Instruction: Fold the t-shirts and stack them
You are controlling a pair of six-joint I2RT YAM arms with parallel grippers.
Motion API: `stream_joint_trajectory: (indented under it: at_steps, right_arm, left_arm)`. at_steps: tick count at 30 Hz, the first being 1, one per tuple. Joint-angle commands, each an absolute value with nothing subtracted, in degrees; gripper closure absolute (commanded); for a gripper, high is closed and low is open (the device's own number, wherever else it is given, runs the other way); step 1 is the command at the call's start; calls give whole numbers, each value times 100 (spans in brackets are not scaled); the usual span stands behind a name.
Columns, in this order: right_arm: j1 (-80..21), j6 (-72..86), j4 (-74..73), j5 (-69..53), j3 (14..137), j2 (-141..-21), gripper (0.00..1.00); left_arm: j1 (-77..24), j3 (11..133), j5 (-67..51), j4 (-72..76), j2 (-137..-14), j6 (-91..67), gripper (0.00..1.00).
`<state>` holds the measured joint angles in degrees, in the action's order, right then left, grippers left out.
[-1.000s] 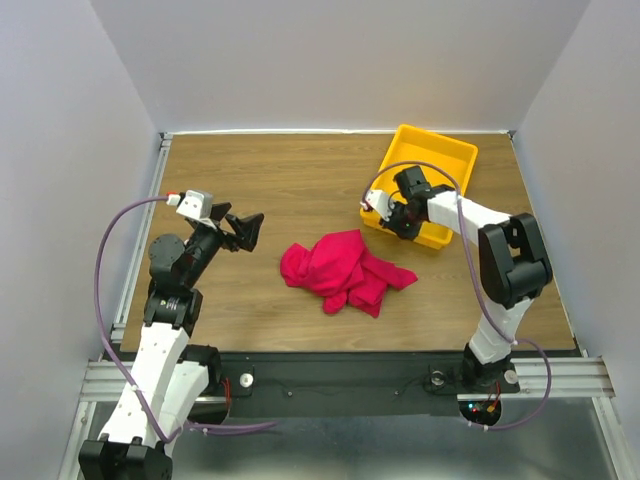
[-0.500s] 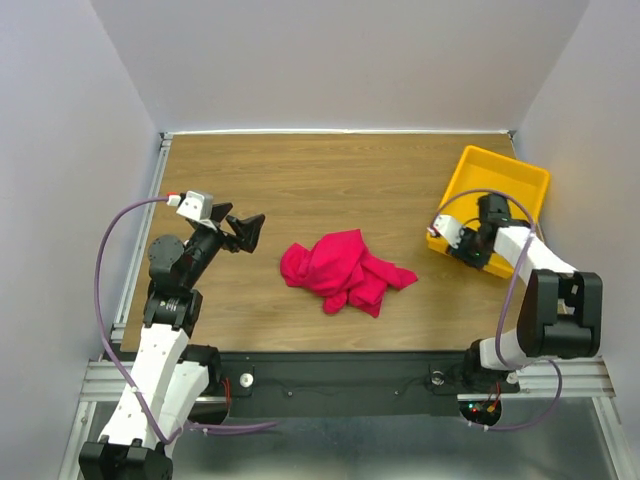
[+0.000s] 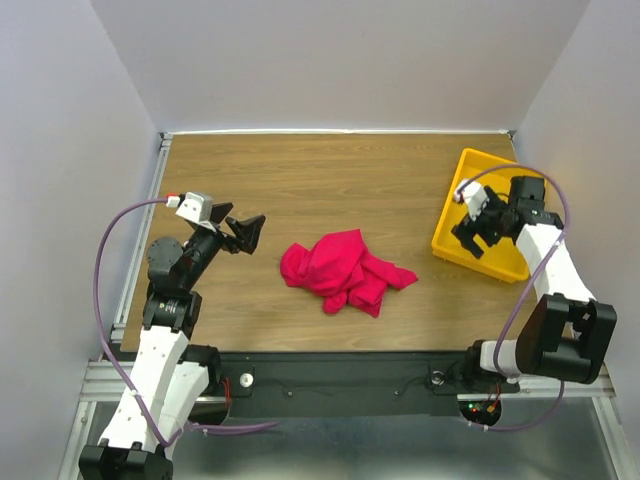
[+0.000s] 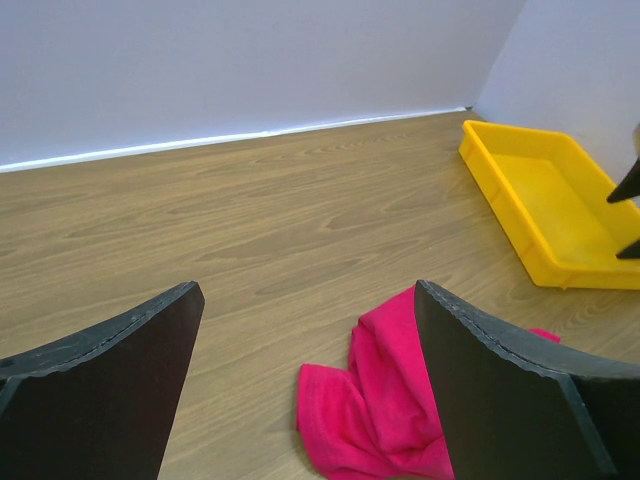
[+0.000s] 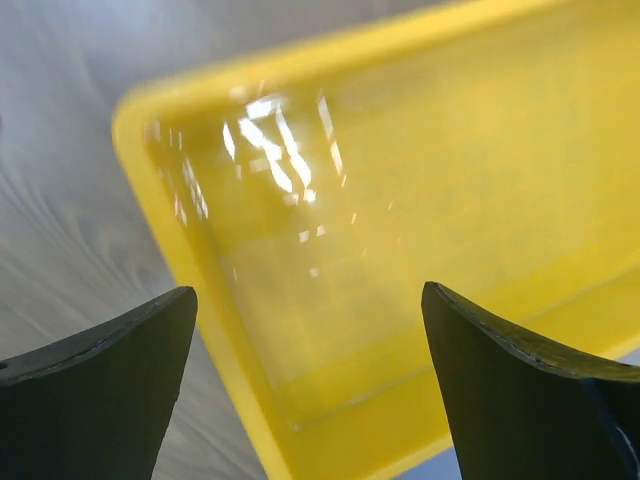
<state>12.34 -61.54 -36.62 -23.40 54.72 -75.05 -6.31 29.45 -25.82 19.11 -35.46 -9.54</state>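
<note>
T-shirt (image 3: 338, 268) crumpled, approx 4 o'clock of L gripper (image 3: 245, 231), 9 o'clock of R gripper (image 3: 472, 236); both released, holding nothing.

a wood-grain surface (image 3: 300, 180) in warm brown forms the bottom of a small booth. three plain walls close it in: a back wall (image 3: 340, 60), a left wall (image 3: 60, 150) and a right wall (image 3: 600, 90), all a pale lavender-grey. a thin white strip (image 4: 200, 143) runs where the back wall meets the surface. a black plate (image 3: 340, 370) lies along the near edge, on a silver metal rail (image 3: 570, 378) that crosses the booth. the light is soft and even, with only faint shadows.
</note>
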Motion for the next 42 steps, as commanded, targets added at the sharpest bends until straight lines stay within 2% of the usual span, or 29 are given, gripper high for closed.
stream_joint_trajectory:
  at_steps: [1,5,9,10,15,23,27,30,31,32,33,35,36,42]
  right_arm:
    - [1204,-3944,-3551,-3601,6343,-7899,0]
    - [1143,-2428,-3525,-3516,7055,-8663,0]
    - [976,-1417,-2894,-2876,7032,-8772,0]
    - [897,-910,-2657,-2561,6953,-8728,0]
    - [379,928,-1846,628,7030,-9121,0]
    - [18,1450,-1846,720,7575,-10228,2]
    - [-176,1398,-1854,1001,7874,-10766,15]
    - [-211,1301,-1881,1028,7893,-10890,31]
    - [-220,1257,-1881,994,7875,-10898,40]
    - [-228,1239,-1890,932,7840,-10881,45]
    - [-237,1213,-1898,923,7735,-10837,56]
    - [-264,1152,-1907,932,7630,-10784,59]
    - [-264,1125,-1907,932,7516,-10749,65]
    - [-281,783,-1925,1002,7260,-10574,78]
  left_arm:
    - [-642,3006,-2716,2303,-3445,-976,1]
    - [-642,2997,-2698,2303,-3402,-976,1]
    - [-642,2997,-2698,2320,-3436,-993,1]
    - [-642,2997,-2698,2320,-3463,-993,1]
    - [-642,2997,-2698,2320,-3524,-1002,1]
    - [-650,2997,-2672,2303,-3507,-967,1]
    - [-642,2997,-2672,2285,-3498,-958,1]
    - [-642,2997,-2654,2276,-3472,-940,1]
    - [-650,2988,-2646,2276,-3472,-940,1]
    - [-650,2997,-2646,2276,-3463,-940,1]
    - [-650,3006,-2637,2276,-3463,-940,1]
    - [-642,3015,-2672,2276,-3498,-932,1]
    - [-650,3015,-2681,2276,-3498,-940,1]
    - [-642,3006,-2681,2285,-3445,-932,1]
